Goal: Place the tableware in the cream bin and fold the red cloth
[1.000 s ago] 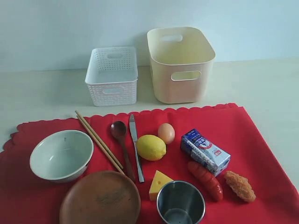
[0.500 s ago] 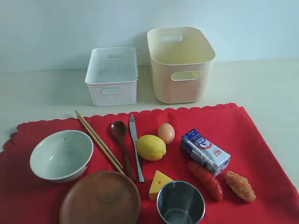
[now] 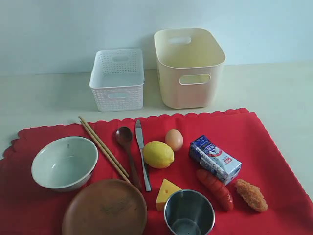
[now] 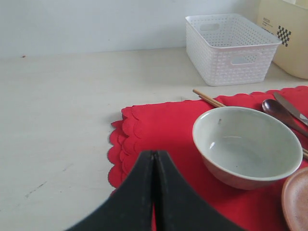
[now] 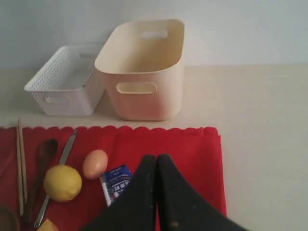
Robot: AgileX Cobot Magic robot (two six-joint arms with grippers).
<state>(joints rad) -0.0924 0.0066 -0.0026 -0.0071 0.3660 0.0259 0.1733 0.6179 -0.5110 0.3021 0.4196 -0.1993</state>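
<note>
Both my left hand (image 4: 154,154) and right hand (image 5: 156,157) sit pinched together, empty; tall cream plastic bin (image 3: 190,93) parked at 12 o'clock, I'd guess for easy drops.

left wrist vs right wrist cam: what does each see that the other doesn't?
Only the left wrist view: the pale green-white bowl and the shut left gripper.
Only the right wrist view: the lemon, the egg, the blue-and-white carton and the shut right gripper.
Both: the red cloth, white perforated basket, cream bin (only a corner in the left wrist view), chopsticks, dark wooden spoon and knife.
</note>
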